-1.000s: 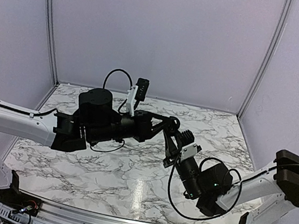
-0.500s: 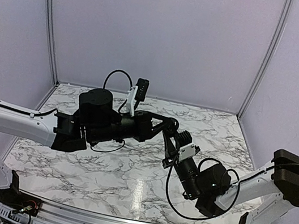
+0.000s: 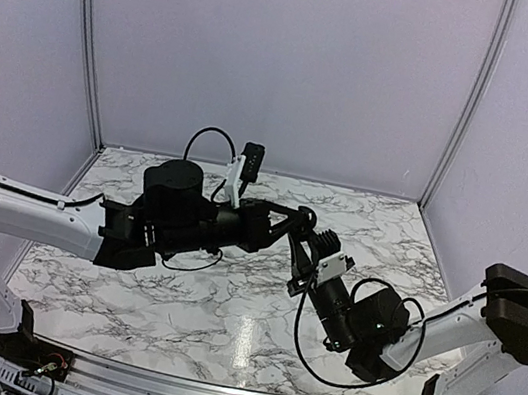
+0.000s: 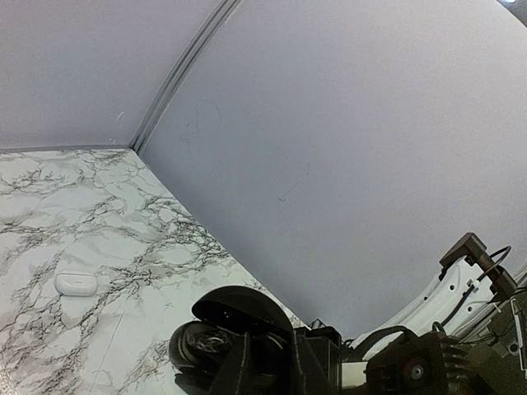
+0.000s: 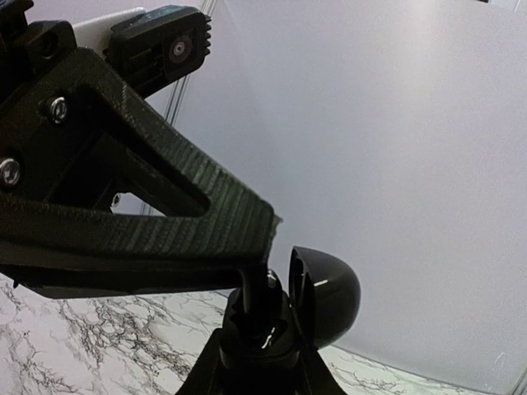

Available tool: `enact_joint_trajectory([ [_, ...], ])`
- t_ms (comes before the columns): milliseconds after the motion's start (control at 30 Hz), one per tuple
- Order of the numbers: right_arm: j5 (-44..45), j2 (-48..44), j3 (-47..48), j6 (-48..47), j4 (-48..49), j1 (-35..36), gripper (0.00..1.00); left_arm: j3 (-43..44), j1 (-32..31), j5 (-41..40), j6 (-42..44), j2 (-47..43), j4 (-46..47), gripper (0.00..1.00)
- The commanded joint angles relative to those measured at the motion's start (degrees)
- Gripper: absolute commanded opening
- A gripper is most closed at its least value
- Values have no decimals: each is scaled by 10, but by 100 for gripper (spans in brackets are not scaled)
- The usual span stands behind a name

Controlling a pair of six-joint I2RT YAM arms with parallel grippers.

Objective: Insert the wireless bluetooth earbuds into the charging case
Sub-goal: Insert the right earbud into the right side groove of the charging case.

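Observation:
An open black charging case [image 5: 276, 317] is held up over the table in my right gripper [image 5: 262, 362], lid [image 5: 325, 295] tipped back to the right. My left gripper [image 4: 272, 362] comes from the left; its fingers [image 5: 165, 218] stand close together with the tips at the case's well, shut on a small black earbud that I can barely make out. In the left wrist view the case [image 4: 218, 333] sits just past my fingers. From the top, both grippers meet at the case [image 3: 306, 217] mid-table. A shut white case [image 4: 76, 283] lies on the table. The other earbuds are out of view.
The marble table [image 3: 226, 303] is walled by pale panels at the back and both sides. Both arms reach over its middle, the left arm [image 3: 39, 211] from the left and the right arm [image 3: 466, 323] from the right.
The left arm has dipped slightly. The right gripper has stayed still with the case. Both grips are unchanged.

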Motion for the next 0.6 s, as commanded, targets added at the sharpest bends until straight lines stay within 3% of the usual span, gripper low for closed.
enact_joint_trajectory([
  [0,-7,-18,16,-11,105,6,0,-4,-1,-10,-8,6,20,11],
  [467,-21,-21,13,-18,116,7,0,-28,5,-38,-24,-12,10,11],
  [567,-26,-20,13,-22,122,8,0,-25,5,-35,-29,-7,6,15],
])
